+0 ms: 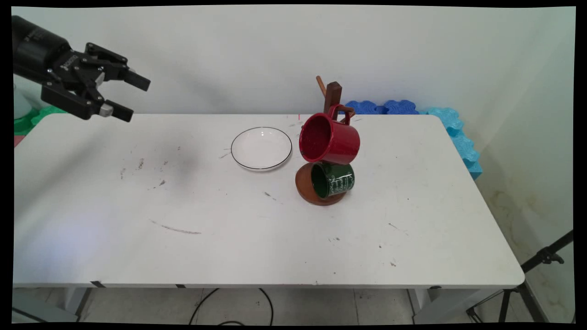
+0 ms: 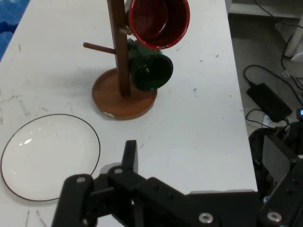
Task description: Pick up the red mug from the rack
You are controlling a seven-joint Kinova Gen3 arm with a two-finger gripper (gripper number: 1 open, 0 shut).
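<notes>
Hovering pincer (image 1: pixel 133 96) (gaping, empty), well left of plate (image 1: pixel 261 148).

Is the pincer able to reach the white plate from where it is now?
Probably yes: the pincer hangs open above the table's left end, and bare table lies between it and the white plate.

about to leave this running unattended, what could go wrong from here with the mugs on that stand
1. The glossy red enamel mug hangs tilted from a peg of the brown wooden mug tree; a bump could knock it off.
2. The dark green mug hangs directly beneath it, so a falling red mug would probably hit it.
3. The white black-rimmed plate lies close beside the tree's round base, where a toppling tree might land.
</notes>
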